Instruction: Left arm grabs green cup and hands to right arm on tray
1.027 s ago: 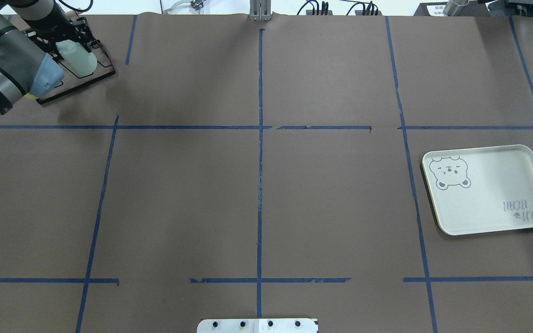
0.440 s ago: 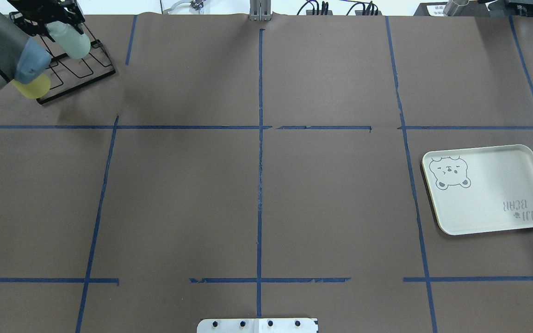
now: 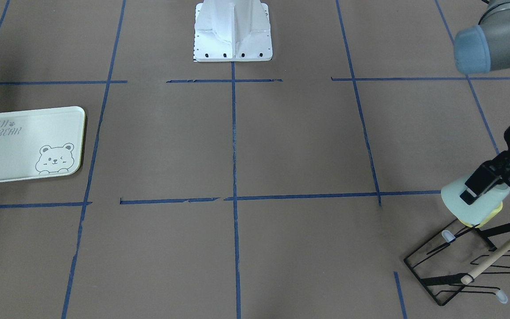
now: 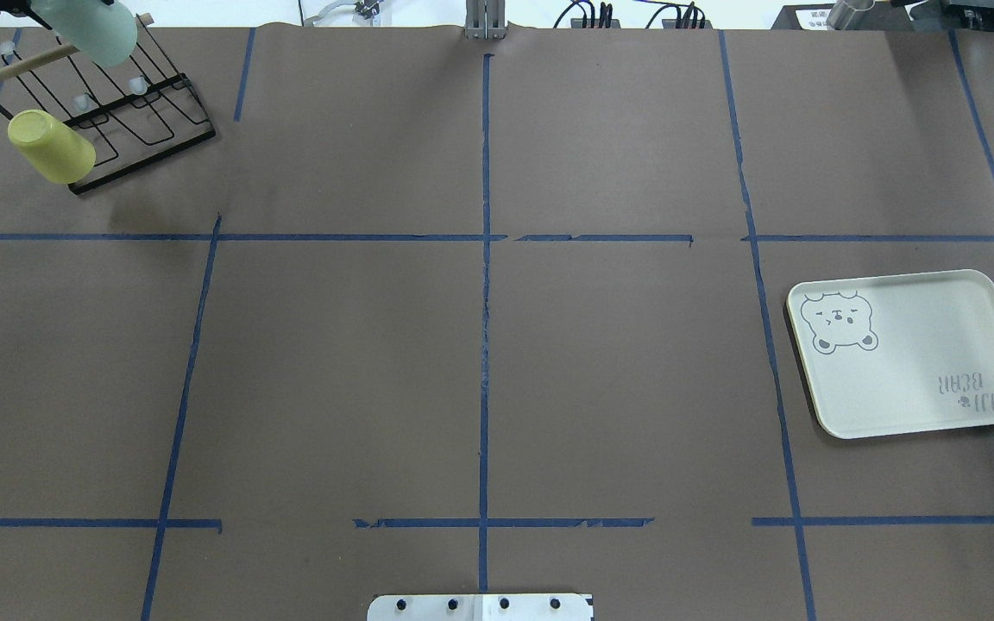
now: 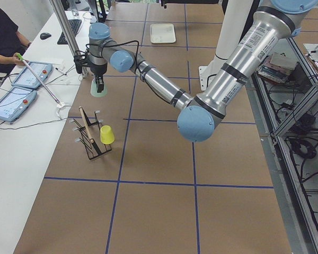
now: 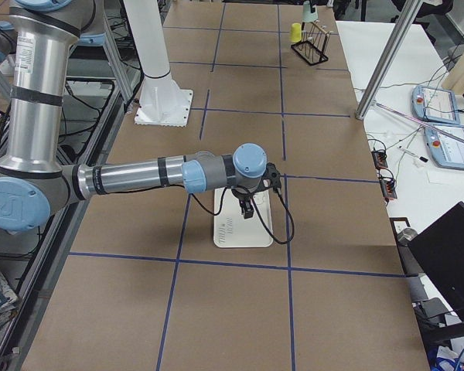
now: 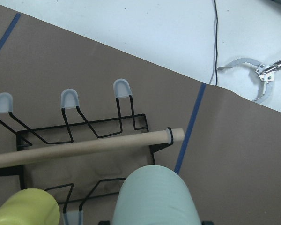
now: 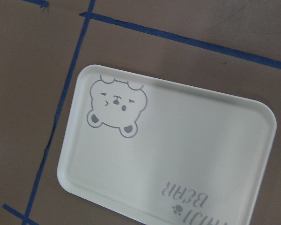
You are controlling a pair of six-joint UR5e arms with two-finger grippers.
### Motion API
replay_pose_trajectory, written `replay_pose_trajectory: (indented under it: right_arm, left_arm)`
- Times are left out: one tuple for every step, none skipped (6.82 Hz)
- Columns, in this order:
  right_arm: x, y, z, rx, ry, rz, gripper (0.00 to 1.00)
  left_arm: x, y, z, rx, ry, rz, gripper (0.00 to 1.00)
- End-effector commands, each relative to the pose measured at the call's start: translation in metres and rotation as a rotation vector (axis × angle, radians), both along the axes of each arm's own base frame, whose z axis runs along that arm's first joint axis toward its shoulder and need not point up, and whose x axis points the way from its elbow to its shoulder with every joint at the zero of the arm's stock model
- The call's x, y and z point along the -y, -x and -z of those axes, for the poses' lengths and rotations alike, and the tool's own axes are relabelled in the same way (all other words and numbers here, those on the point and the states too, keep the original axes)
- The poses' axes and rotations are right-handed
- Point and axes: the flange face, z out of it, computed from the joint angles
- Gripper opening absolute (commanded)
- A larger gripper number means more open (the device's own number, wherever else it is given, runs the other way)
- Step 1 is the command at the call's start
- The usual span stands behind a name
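Mint-green plastic, the green cup [image 3: 456, 197] looks light, stiff and slick, best pinched across its wall. The left gripper [image 3: 476, 192] clamps it aloft over the wire rack [image 4: 130, 129] and yellow cup [image 4: 53, 147]. The right gripper [image 6: 247, 209] hangs above the tray [image 3: 16, 150]; whether it is parted I cannot tell.

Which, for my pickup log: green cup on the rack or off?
Off: the left fingers hold the green cup in the air, clear of the rack.
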Motion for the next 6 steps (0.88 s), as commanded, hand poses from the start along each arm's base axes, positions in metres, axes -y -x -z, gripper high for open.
replay_pose_trajectory:
  right_arm:
    - [0.017, 0.063, 0.050, 0.056, -0.068, 0.044, 1.00]
    - [0.019, 0.085, 0.075, 0.103, -0.104, 0.036, 1.00]
    - [0.015, 0.128, 0.108, 0.158, -0.122, 0.060, 1.00]
    - [0.016, 0.163, 0.147, 0.212, -0.076, 0.053, 1.00]
    - [0.015, 0.198, 0.201, 0.278, -0.023, 0.050, 0.99]
    - [0.012, 0.219, 0.245, 0.335, 0.063, 0.027, 0.99]
  left_arm:
    - [-0.065, -0.072, 0.048, -0.125, 0.112, 0.029, 0.02]
    - [-0.093, -0.112, 0.063, -0.157, 0.144, -0.002, 0.02]
    - [-0.118, -0.158, 0.074, -0.156, 0.153, 0.023, 0.03]
    - [-0.146, -0.202, 0.080, -0.189, 0.095, 0.040, 0.04]
    - [-0.171, -0.235, 0.090, -0.305, 0.082, 0.052, 0.04]
    - [-0.182, -0.236, 0.105, -0.445, 0.050, 0.049, 0.04]
